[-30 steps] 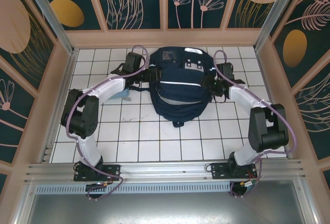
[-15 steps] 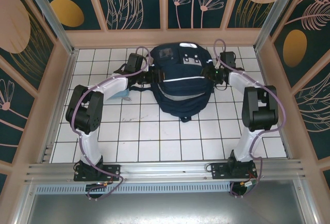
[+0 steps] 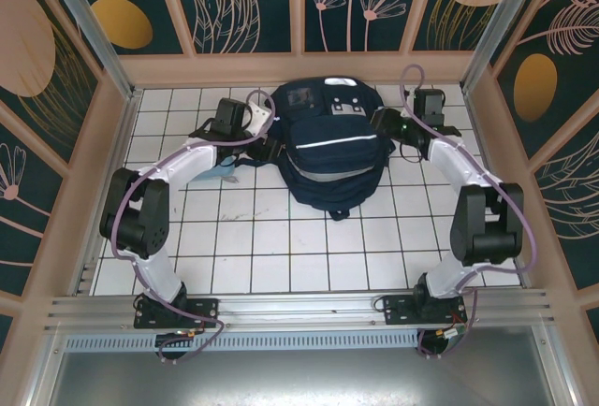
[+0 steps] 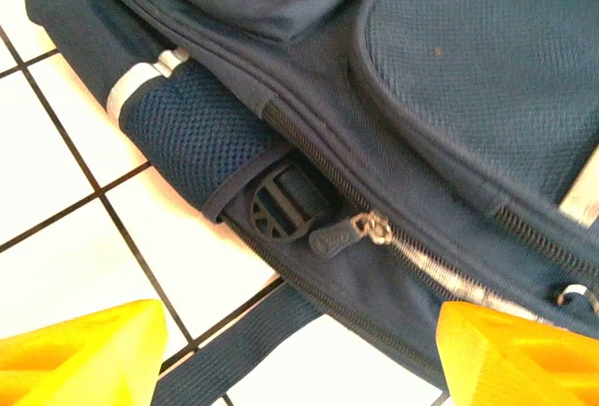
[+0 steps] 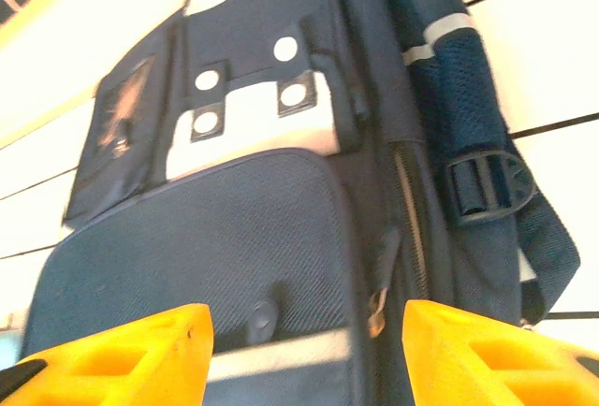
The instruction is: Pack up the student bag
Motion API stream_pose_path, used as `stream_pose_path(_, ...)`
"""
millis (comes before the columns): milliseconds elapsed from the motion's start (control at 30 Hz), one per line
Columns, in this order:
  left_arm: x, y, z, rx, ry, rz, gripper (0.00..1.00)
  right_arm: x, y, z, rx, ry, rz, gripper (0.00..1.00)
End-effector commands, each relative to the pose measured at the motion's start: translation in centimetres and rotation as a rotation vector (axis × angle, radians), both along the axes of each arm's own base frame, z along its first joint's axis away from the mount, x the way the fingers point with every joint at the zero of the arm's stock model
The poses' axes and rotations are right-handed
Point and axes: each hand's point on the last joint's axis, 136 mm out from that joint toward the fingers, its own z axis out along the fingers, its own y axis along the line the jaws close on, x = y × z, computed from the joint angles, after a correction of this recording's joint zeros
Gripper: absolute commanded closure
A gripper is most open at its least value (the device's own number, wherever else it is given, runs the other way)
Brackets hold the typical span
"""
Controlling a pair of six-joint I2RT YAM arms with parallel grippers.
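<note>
The student bag (image 3: 332, 149), a navy-blue backpack with a white stripe and grey patches, lies flat at the far middle of the tiled table. My left gripper (image 3: 270, 142) is at the bag's left side. In the left wrist view the left gripper (image 4: 299, 369) is open; its yellow fingertips (image 4: 84, 355) straddle a dark strap (image 4: 243, 340) and the bag's edge below a zipper pull (image 4: 342, 233). My right gripper (image 3: 384, 130) is at the bag's right side. In the right wrist view the right gripper (image 5: 309, 355) is open over the front pocket, with a zipper pull (image 5: 379, 308) between its fingers, untouched.
A small light-blue thing (image 3: 225, 174) lies on the tiles under my left forearm. Wooden frame walls (image 3: 299, 67) stand close behind the bag and along both sides. White tiles (image 3: 281, 238) stretch between the bag and the arm bases.
The bag slid a little back and to the right. My right gripper opened wider and moved up and back. My left wrist moved a little to the left at the bag's side.
</note>
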Motion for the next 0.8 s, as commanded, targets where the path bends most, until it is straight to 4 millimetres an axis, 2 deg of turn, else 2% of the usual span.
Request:
stream_pose_path(0, -0.1, 0.7, -1.7, 0.142, -0.029, -0.126, 0.25, -1.8, 1.1, 1.1, 0.064, -0.019, 0.041, 0.43)
stream_pose_path(100, -0.6, 0.5, -3.3, 0.211, -0.055, -0.251, 0.26, -3.2, 1.6, 2.2, 0.08, -0.042, 0.053, 0.43)
stream_pose_path(200, 0.3, 0.5, -3.8, 0.252, -0.1, -0.282, 0.25, -4.1, 1.7, 3.5, 0.087, -0.066, 0.048, 0.42)
stream_pose_path(333, 1.0, -0.4, -4.0, 0.255, -0.15, -0.354, 0.26, -5.0, 1.9, 4.6, 0.102, -0.09, 0.047, 0.42)
stream_pose_path(567, 1.8, -1.4, -5.0, 0.253, -0.178, -0.437, 0.33, -5.8, 2.7, 4.7, 0.107, -0.08, 0.062, 0.42)
stream_pose_path(767, 2.4, -3.0, -4.9, 0.179, -0.197, -0.497, 0.38, -6.2, 2.9, 4.9, 0.11, -0.083, 0.06, 0.42)
